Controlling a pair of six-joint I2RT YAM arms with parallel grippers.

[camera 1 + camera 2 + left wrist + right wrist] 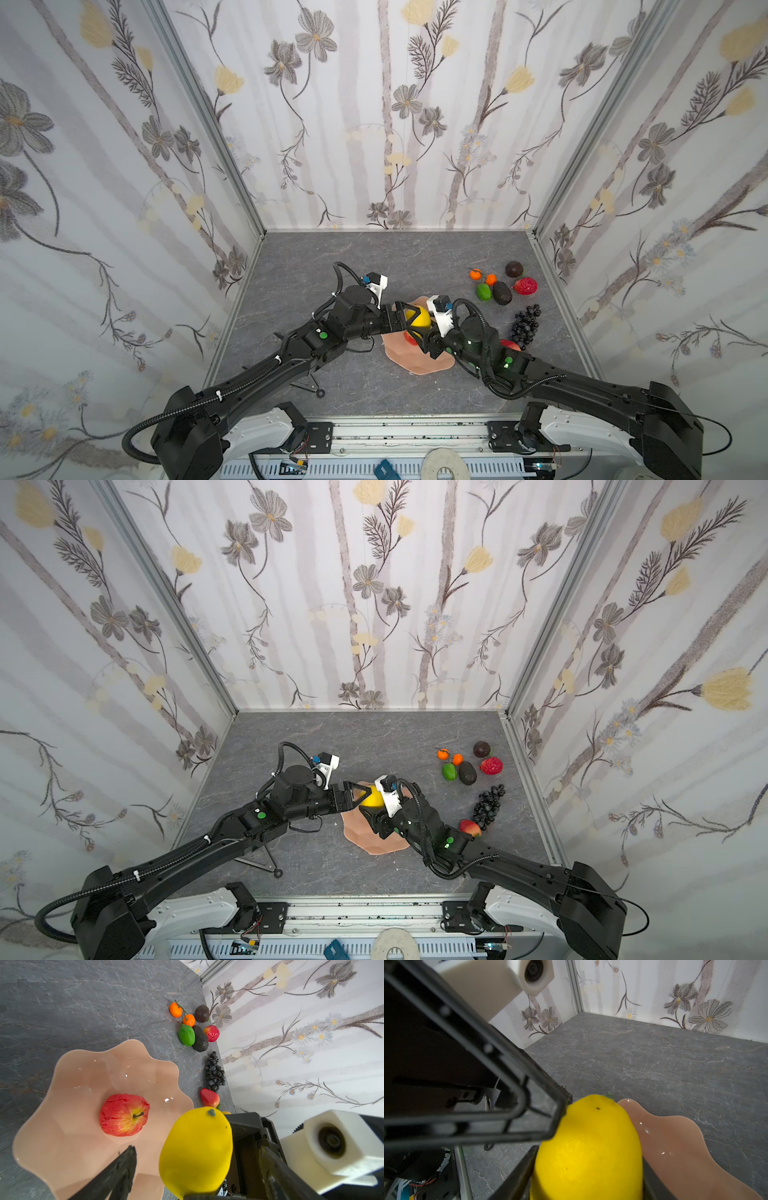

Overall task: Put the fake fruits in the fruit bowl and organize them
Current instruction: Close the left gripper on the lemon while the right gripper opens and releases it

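A yellow lemon (417, 318) (591, 1147) hangs over the pale peach fruit bowl (415, 361) (72, 1136). My right gripper (588, 1159) is shut on it, fingers pressed to both its sides. My left gripper (197, 1148) stands open around the same lemon, a finger (124, 1167) clear of it on each side. A red apple (124, 1114) lies in the bowl. On the table to the right lie two oranges (476, 274), a lime (483, 292), two avocados (502, 293), another red apple (525, 286), a grape bunch (525, 326) and a peach (470, 827).
The loose fruits lie close to the right wall's metal rail (557, 291). A thin black stand (309, 386) lies on the grey table (332, 257) under the left arm. Both arms meet over the bowl.
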